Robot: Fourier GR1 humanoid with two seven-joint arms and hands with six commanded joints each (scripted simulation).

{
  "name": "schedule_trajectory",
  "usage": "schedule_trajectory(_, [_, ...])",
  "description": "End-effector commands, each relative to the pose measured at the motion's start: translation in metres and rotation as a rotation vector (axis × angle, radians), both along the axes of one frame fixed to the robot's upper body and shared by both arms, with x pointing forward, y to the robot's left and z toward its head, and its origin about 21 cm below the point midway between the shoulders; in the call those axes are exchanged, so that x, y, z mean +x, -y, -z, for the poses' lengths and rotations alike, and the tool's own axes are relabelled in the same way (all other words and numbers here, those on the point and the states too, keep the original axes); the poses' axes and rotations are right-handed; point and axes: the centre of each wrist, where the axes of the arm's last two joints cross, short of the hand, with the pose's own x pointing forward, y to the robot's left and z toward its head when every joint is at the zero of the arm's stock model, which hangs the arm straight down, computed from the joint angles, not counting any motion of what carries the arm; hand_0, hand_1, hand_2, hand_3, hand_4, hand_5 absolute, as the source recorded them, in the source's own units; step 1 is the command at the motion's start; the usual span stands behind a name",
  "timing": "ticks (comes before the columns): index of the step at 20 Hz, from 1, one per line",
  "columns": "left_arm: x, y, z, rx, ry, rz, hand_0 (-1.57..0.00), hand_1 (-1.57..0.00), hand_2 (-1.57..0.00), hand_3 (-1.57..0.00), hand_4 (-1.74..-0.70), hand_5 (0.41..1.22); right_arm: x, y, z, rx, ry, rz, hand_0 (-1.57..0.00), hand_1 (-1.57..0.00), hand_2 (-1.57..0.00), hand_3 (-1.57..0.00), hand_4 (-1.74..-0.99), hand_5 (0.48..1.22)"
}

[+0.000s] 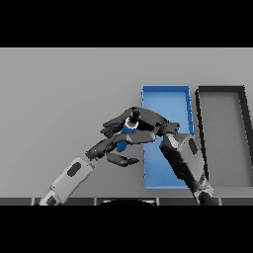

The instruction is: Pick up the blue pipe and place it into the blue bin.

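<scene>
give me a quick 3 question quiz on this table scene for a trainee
1. True or false: the blue pipe already lies flat on the floor of the blue bin.
2. Multiple choice: what stands to the right of the blue bin? A) a red bowl B) a dark grey bin C) a stack of plates
3. Short answer: which hand has its fingers curled round the blue pipe?

Key
1. False: the pipe is held at the bin's left wall, mostly outside it.
2. B
3. The right hand; the left hand is open just below the pipe.
</scene>
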Motion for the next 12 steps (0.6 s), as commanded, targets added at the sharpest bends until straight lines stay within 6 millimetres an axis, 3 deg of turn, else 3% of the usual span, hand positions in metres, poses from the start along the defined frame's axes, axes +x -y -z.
schedule_trajectory(1, [-0.002,-0.001,0.000,-0.002,-0.005,0.000,0.00,0.00,0.00,0.00,-0.92,0.503,0.004,0.001,-0.013,0.029,-0.018,0.007,-1.57,-1.57,-1.57,-1.57,-1.689,1.171])
schedule_trajectory(4, [-0.003,-0.006,0.000,-0.002,0.001,-0.014,0.00,0.00,0.00,0.00,-0.92,0.503,0.017,0.018,-0.059,0.115,0.039,0.039,-1.57,-1.57,-1.57,-1.57,-1.714,1.134])
schedule_trajectory(8, [-0.005,-0.003,-0.002,-0.004,0.018,0.003,0.00,0.00,0.00,0.00,-0.90,0.495,0.040,0.031,-0.098,0.162,0.085,0.228,-1.57,-1.57,-1.57,-1.57,-1.730,1.110])
schedule_trajectory(12, [-0.006,-0.010,-0.002,-0.022,0.011,0.000,0.00,0.00,0.00,0.00,-0.91,0.490,0.075,0.069,-0.094,0.114,0.045,0.467,-1.57,-1.57,-1.57,-1.57,-1.736,1.135])
